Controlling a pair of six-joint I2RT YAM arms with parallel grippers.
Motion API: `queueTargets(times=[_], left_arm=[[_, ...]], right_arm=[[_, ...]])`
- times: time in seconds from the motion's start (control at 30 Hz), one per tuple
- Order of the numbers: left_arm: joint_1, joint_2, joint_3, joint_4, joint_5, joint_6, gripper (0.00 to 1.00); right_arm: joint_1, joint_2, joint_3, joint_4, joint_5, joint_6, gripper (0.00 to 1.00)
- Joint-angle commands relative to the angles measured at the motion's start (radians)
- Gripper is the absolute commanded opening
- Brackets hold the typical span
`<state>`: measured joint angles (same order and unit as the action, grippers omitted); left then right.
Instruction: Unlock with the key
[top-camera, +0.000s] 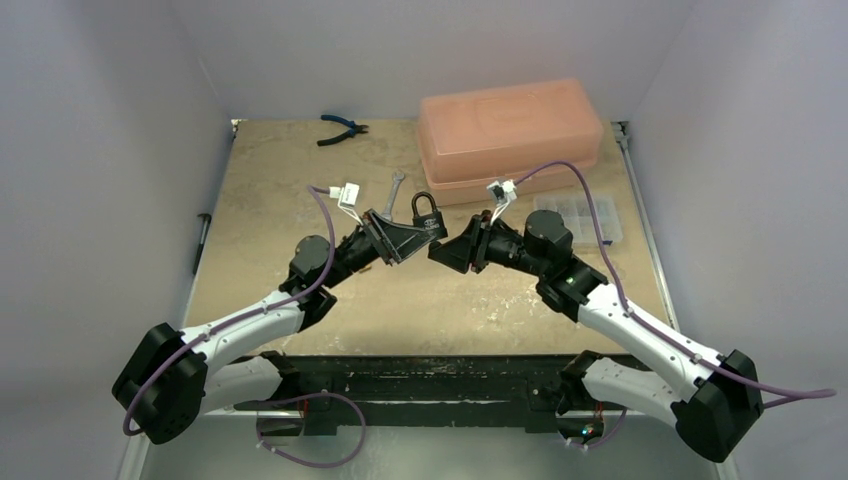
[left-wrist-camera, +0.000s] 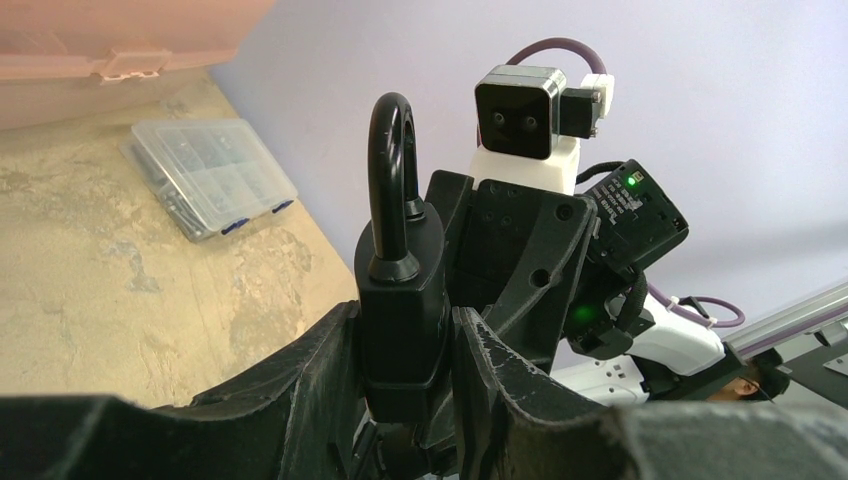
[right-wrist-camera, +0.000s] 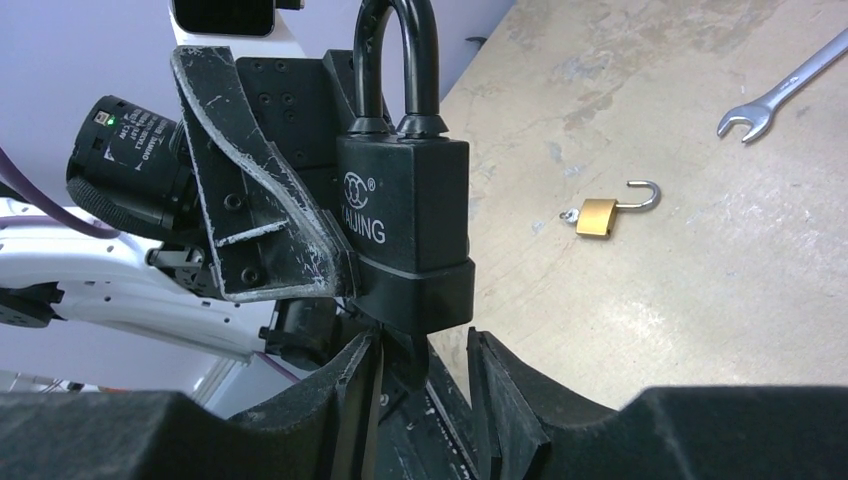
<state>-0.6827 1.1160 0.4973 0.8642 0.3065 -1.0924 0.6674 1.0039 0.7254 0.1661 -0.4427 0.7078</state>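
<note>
The black padlock (top-camera: 424, 215) is held up off the bench (top-camera: 300, 180), roughly over its middle, upright with the shackle on top and closed into the body. White lettering shows on the face that the right wrist camera sees.

The left pincer (top-camera: 400, 240) holds it. In the left wrist view its two fingers (left-wrist-camera: 320, 370) press against opposite sides of the lock body, low down, with the shackle rising clear above them.

The right pincer (top-camera: 452, 250) comes in from the other side and sits just under the lock. In its own view its fingers (right-wrist-camera: 500, 380) stand a narrow way apart, with the bottom of the lock right above the gap. The gap is dark, and I cannot tell whether they pinch a key or anything else there.

The two wrists nearly meet at the lock, tip to tip.

On the bench beyond, a small brass padlock (right-wrist-camera: 605, 212) lies on its side with its shackle swung open. A spanner (right-wrist-camera: 790, 85) lies farther out, well apart from it. A clear compartment case (top-camera: 580, 215) lies flat near the right edge, just in front of a large salmon-pink lidded box (top-camera: 510, 130) that stands at the back. A pair of blue-handled pliers (top-camera: 342, 128) lies at the far left rear edge.
</note>
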Motion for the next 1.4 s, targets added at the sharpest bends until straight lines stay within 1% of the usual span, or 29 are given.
queueTargets(times=[0.0, 0.1, 0.23, 0.33, 0.4, 0.47, 0.6, 0.7, 0.87, 1.37], left_arm=[[-0.001, -0.036, 0.01, 0.162, -0.005, -0.025, 0.0], [0.0, -0.038, 0.006, 0.163, -0.005, -0.026, 0.0], [0.0, -0.038, 0.002, 0.171, -0.005, -0.03, 0.0], [0.0, -0.041, 0.002, 0.174, 0.002, -0.031, 0.0], [-0.001, -0.047, 0.003, 0.176, 0.009, -0.03, 0.0], [0.0, -0.054, 0.002, 0.181, 0.02, -0.031, 0.0], [0.0, -0.066, -0.004, 0.225, 0.051, -0.048, 0.0], [0.0, -0.067, -0.01, 0.292, 0.087, -0.078, 0.0], [0.0, -0.073, -0.007, 0.376, 0.14, -0.128, 0.0], [0.0, -0.094, 0.061, 0.364, 0.252, -0.146, 0.0]], right_arm=[[0.001, 0.009, 0.049, 0.06, 0.018, 0.008, 0.43], [0.001, 0.015, 0.055, 0.067, 0.013, 0.012, 0.41], [0.001, 0.012, 0.052, 0.078, 0.008, 0.016, 0.32], [0.001, 0.003, 0.039, 0.099, -0.005, 0.025, 0.14], [0.001, -0.004, 0.028, 0.121, -0.019, 0.035, 0.06], [0.001, -0.01, 0.014, 0.155, -0.04, 0.047, 0.01], [0.001, -0.021, 0.003, 0.195, -0.088, 0.061, 0.0], [0.0, -0.034, -0.006, 0.25, -0.126, 0.093, 0.0], [0.001, -0.047, 0.012, 0.269, -0.161, 0.104, 0.0], [0.001, -0.074, 0.061, 0.356, -0.218, 0.19, 0.0]])
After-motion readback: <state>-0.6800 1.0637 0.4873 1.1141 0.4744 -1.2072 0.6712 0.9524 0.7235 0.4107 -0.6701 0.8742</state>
